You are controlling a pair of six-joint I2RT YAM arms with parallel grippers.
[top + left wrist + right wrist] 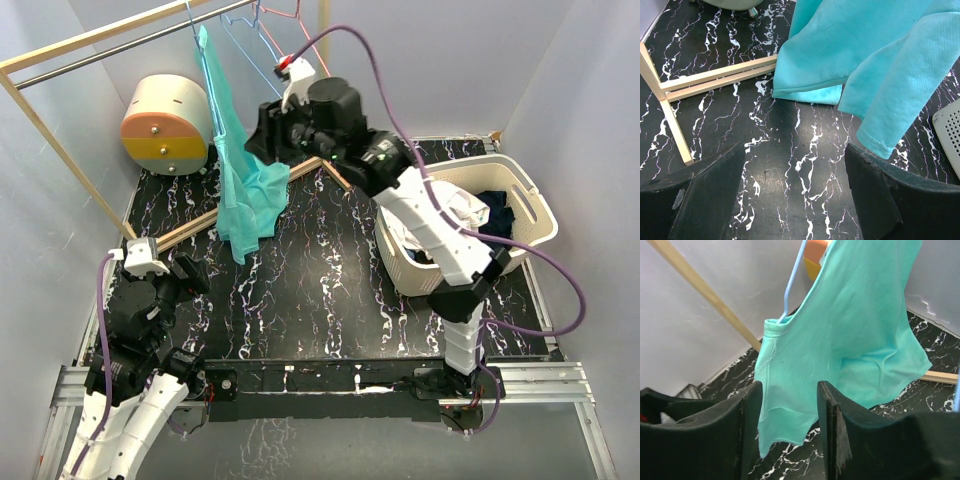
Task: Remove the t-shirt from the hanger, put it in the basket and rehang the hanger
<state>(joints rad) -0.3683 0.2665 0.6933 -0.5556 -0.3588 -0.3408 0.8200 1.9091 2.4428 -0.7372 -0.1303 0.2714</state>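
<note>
Black marbled table. Wooden clothes rack, at the table's far left. White laundry basket, right side, holding clothes. Turquoise t-shirt, hung from the rack on a blue wire hanger, hem trailing onto the table. Right gripper: raised beside the shirt, jaws moderately parted, fabric just beyond them, contact not discernible. Left gripper: well above the table, jaws wide, holding nothing.
</note>
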